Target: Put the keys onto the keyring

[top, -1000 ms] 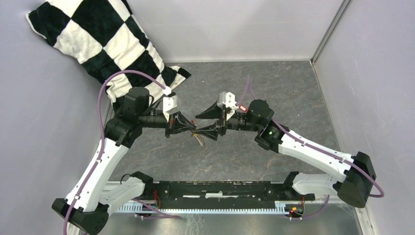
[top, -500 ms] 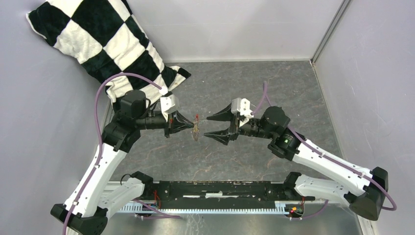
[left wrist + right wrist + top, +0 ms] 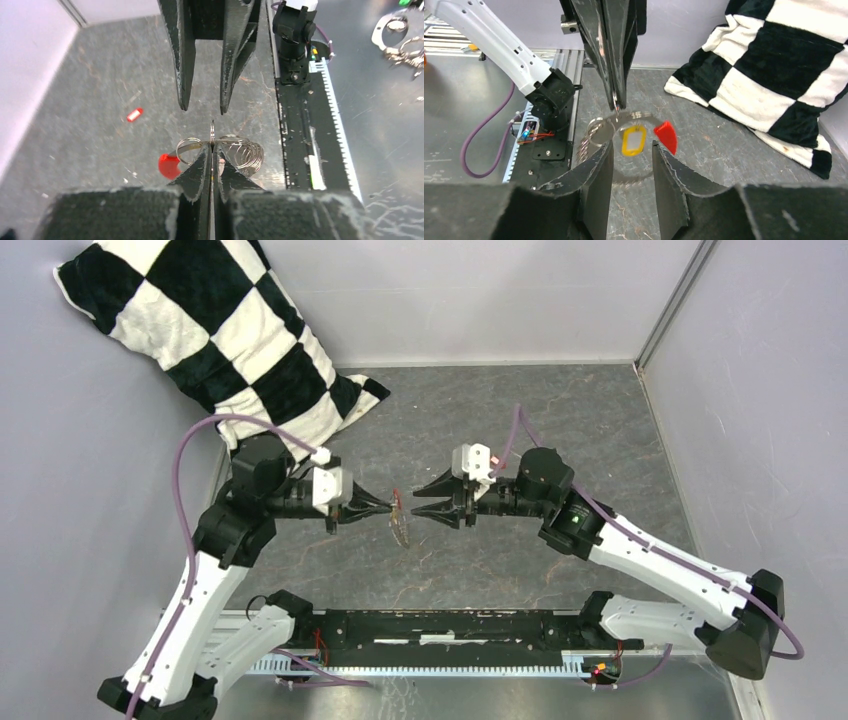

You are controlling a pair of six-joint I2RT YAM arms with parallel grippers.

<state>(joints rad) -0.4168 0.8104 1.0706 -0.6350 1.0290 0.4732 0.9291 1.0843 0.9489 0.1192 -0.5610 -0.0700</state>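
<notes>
My left gripper [image 3: 388,510] is shut on the keyring [image 3: 401,518] and holds it above the table [image 3: 560,420]. In the left wrist view the fingertips [image 3: 206,152] pinch a thin ring [image 3: 190,145], with coiled rings [image 3: 248,153] to the right. The keys dangle from the keyring: a yellow one [image 3: 633,140] with a white insert and a red one [image 3: 666,136], whose head also shows as the red key [image 3: 168,166]. My right gripper [image 3: 414,497] faces the keyring, open, close to it. The yellow key shows just beyond the right gripper [image 3: 633,145] tips, not touched.
A black-and-white checked pillow [image 3: 200,330] leans in the back left corner. A small red scrap [image 3: 134,114] lies on the table. Loose metal rings [image 3: 402,47] lie on the metal surface beyond the black base rail [image 3: 450,625]. Grey walls close in both sides.
The right gripper drew back to the right with wide jaws, then returned toward the keyring with the jaws narrower. The left arm shifted slightly left and nearer, still holding the keyring.
</notes>
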